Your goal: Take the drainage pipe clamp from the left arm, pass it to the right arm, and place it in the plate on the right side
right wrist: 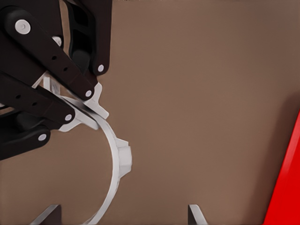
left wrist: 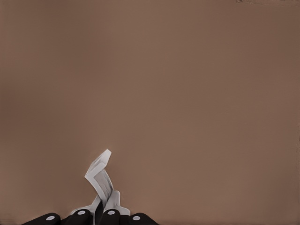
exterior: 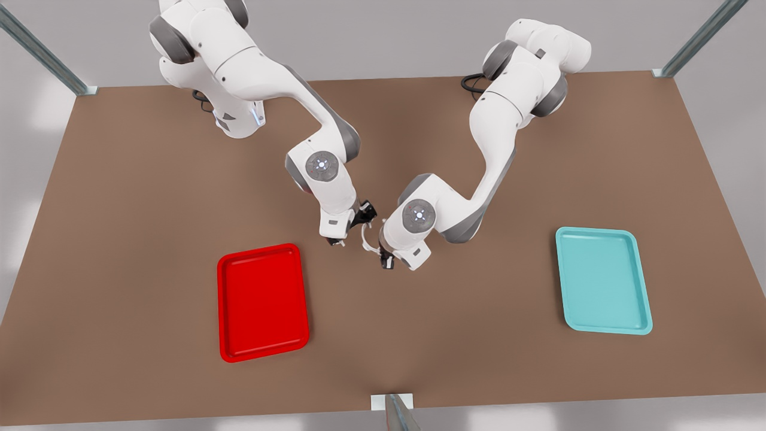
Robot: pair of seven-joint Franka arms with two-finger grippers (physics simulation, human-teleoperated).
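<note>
Ideally the right pincer point(exterior: 352, 227), its fingers apart around the white clamp point(right wrist: 119, 164) held above the table point(exterior: 149, 239) between both arms, should close squarely on the strap before the left pincer point(right wrist: 89, 101), clamped on one end, lets go

Simulated robotics lab test cell: a flat brown rectangular tabletop point(exterior: 149, 209) carries two white jointed robot arms based at 12 o'clock, grey metal frame struts point(exterior: 42, 51) stand at the corners, and plain grey walls surround it.
</note>
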